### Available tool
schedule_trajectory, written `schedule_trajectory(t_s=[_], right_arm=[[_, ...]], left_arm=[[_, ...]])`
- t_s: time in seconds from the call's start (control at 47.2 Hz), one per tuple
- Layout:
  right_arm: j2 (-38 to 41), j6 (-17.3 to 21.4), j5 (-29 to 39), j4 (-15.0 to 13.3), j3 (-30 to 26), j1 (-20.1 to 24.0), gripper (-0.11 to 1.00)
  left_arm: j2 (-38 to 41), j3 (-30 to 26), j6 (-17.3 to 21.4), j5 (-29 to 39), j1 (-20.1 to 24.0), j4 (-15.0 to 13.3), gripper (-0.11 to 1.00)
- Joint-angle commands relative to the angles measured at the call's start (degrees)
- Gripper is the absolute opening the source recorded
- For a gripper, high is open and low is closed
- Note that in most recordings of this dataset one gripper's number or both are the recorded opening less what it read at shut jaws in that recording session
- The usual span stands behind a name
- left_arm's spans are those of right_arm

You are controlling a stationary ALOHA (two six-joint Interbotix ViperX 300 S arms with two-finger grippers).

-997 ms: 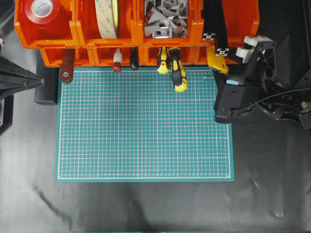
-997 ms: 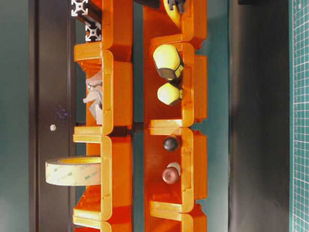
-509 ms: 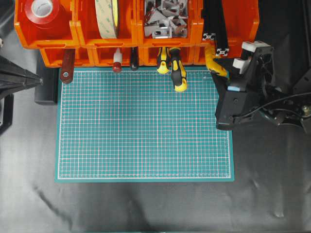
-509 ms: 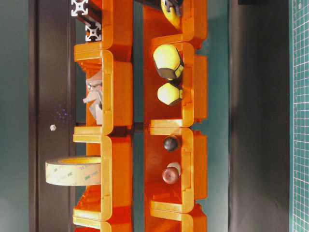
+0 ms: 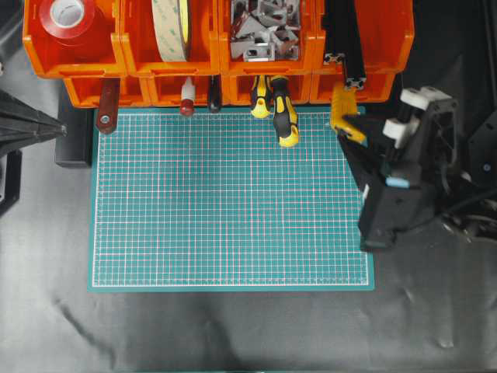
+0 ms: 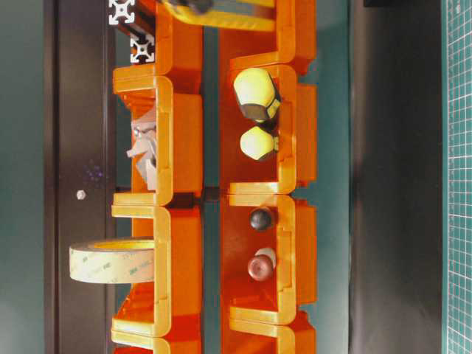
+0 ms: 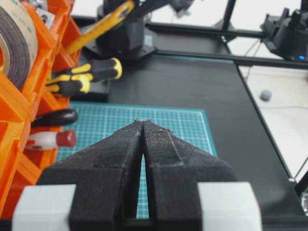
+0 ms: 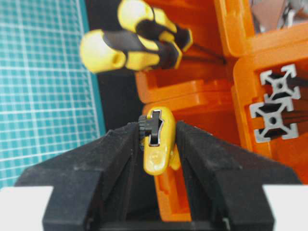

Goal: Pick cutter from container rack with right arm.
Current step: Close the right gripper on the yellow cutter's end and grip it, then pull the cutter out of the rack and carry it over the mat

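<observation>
So in the right wrist view the cutter sits squarely between the right gripper fingers, both pads pressed against its yellow sides, so it's clamped tight, with its butt end facing the camera. From overhead the cutter pokes out of the far-right lower bin of the container rack, angled over the far right corner of the green mat, and the right arm comes in from the right. Bins left to right: a red tape roll in the top left one, a big tan tape roll next, grey metal brackets after that, then black aluminium extrusions on the far right. The lower row has a dark red handle, a white and red tool, a black handle, then two yellow-and-black screwdrivers. The left gripper has its fingertips closed together, holding nothing, off the mat's left side.
</observation>
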Motion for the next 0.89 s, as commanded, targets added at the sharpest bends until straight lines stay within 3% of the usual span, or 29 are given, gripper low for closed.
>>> schedule_trajectory(t_s=[0.0, 0.233, 0.488, 0.636, 0.869], right_arm=[[-0.35, -0.09, 2.46, 0.09, -3.08, 2.37, 0.27], [-0.44, -0.44, 3.69, 0.18, -8.0, 7.91, 0.27], [0.88, -3.52, 2.02, 0.09, -13.97, 12.57, 0.27], [3.25, -3.96, -5.01, 0.09, -14.68, 12.57, 0.27], [8.88, -4.66, -15.91, -0.09, -13.27, 8.53, 0.27]], left_arm=[[-0.7, -1.14, -0.09, 1.05, 0.09, 0.09, 0.0], [-4.57, -2.46, -0.18, 5.27, 0.18, 0.09, 0.0], [-6.24, -3.08, -0.26, 5.8, 0.09, 0.18, 0.0], [-6.33, -3.16, -1.23, 5.89, 0.0, 0.09, 0.0], [-6.94, -3.43, -3.43, 5.89, -0.09, 0.18, 0.0]])
